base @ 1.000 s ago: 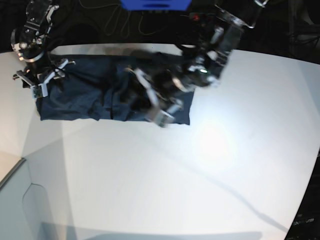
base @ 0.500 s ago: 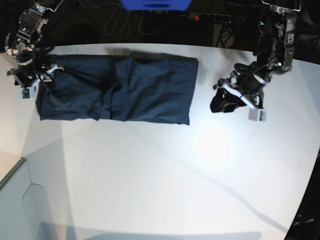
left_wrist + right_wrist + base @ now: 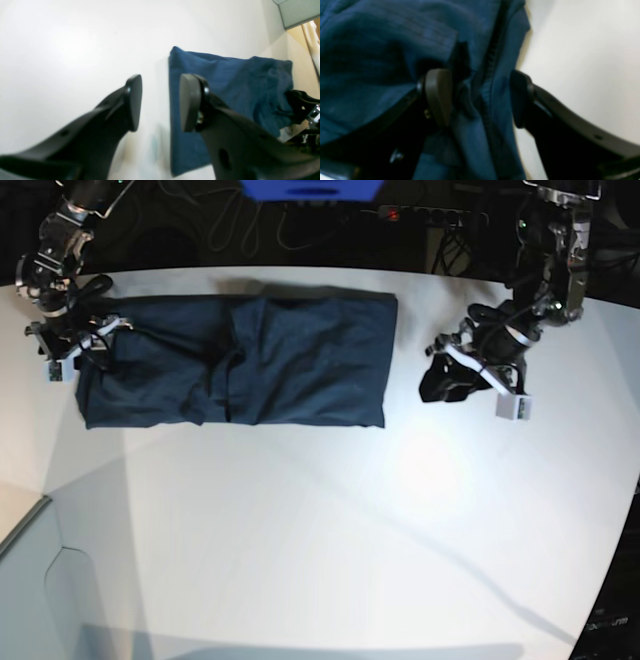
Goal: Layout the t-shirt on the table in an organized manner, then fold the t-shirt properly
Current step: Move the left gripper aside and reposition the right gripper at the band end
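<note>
Your left claw (image 3: 478,380) hangs over bare white surface (image 3: 330,530), off the t-shirt's (image 3: 240,360) near end and apart from it. In its wrist view the two dark pads (image 3: 135,100) stand parted with a clear gap between them and nothing in that gap; only the white top shows through, with the cloth's straight folded edge just beyond the right-hand pad.

Your right claw (image 3: 75,345) is at the opposite end of the garment, sitting on the far corner of the cloth near the curved edge of the surface. In the right wrist view its pads (image 3: 438,96) are spread wide, and a bunched ridge of navy fabric with a stitched hem runs up between them. One pad presses against the cloth; the other stands on the surface side of the hem, with a little room left. You cannot tell from these views whether the fabric is really gripped or merely lying between the spread pads.

The t-shirt lies as a long, dark navy band across the upper part of the surface, folded lengthwise, its long edges fairly straight. A vertical crease and some wrinkles gather around its middle. The end beside the right claw looks rumpled.
</note>
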